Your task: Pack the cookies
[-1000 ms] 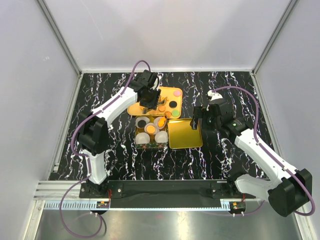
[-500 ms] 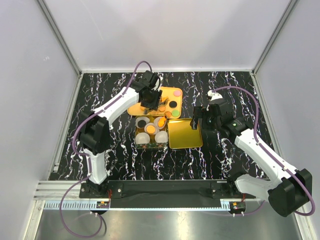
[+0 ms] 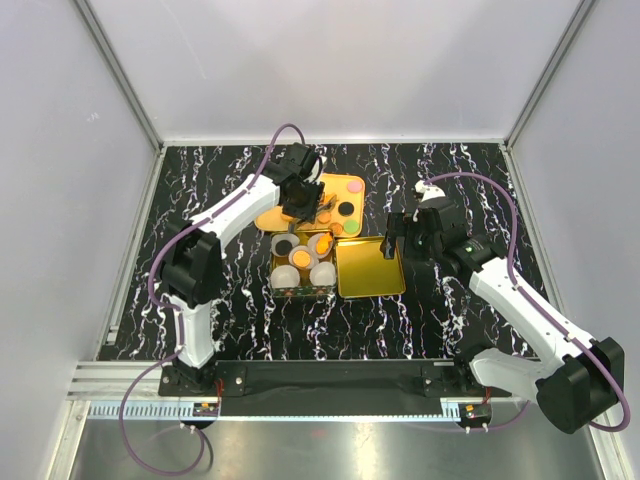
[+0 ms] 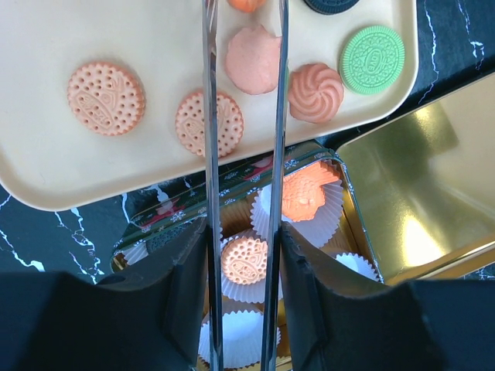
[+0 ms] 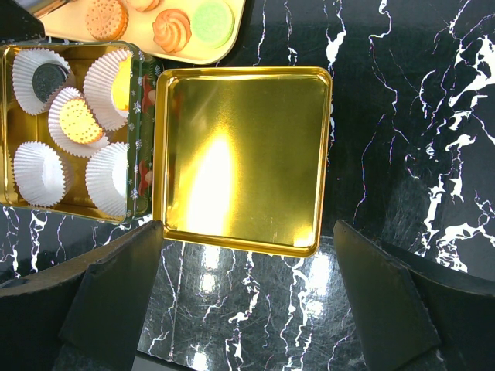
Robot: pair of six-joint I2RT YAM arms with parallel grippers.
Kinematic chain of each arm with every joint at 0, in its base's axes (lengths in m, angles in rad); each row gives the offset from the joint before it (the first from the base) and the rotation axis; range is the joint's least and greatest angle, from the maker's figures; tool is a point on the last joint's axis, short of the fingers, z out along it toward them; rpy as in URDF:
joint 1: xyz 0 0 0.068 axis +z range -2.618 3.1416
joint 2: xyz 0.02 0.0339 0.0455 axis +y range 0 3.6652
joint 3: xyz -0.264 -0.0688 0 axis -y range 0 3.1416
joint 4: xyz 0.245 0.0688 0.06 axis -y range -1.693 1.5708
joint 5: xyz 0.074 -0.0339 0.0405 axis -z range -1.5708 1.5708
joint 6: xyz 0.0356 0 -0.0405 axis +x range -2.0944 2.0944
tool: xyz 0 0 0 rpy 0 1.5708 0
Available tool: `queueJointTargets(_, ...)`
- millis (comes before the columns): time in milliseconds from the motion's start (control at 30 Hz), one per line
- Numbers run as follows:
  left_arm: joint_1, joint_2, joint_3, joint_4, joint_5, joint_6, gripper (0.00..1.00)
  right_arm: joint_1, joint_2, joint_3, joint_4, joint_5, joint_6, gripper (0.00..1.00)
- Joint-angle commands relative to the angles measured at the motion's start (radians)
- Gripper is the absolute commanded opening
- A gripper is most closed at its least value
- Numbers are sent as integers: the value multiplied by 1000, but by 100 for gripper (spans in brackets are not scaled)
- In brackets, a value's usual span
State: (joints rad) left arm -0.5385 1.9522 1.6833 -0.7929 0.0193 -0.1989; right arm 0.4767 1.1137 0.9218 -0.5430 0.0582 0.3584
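The cookies lie on a cream tray (image 4: 46,154): two dotted orange ones (image 4: 106,98), a pink-orange one (image 4: 254,60), an orange swirl (image 4: 315,93), a green one (image 4: 373,56). My left gripper (image 3: 310,208) hangs over the tray, its long metal fingers (image 4: 209,116) apart on either side of the pink-orange cookie. Their tips run out of the wrist view. The tin (image 3: 282,290) holds paper cups; some hold cookies, a dotted one (image 5: 80,121), a black one (image 5: 48,77), an orange one (image 4: 304,191). My right gripper (image 3: 390,245) is open and empty above the table, near the lid.
The gold lid (image 5: 244,154) lies flat just right of the tin, also in the top view (image 3: 370,268). Two empty white cups (image 5: 37,171) sit in the tin's near row. Black marbled table all round; white walls enclose the back and sides.
My left gripper has barely moved over the tray. The right arm has not moved.
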Motion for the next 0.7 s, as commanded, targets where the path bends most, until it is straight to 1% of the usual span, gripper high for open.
queueJointTargets(0,-5,-6,56,18,-13,4,40,-3,-5,9,37,-14,-15,100)
queueJointTargets(200,-5,-18,62,21,-16,3,29,-3,-6,8,37,-12,-13,100)
queueJointTargets(267,-5,-27,67,21,-16,4,28,-3,-6,11,35,-11,-15,100)
queueJointTargets(300,-5,-30,70,20,-48,4,28,-3,-6,9,35,-11,-13,100)
queueJointTargets(400,-5,-55,72,20,-68,7,27,-3,-8,9,37,-11,-12,100)
queueJointTargets(667,-5,-88,70,12,-87,9,27,-3,-5,11,37,-9,-13,99)
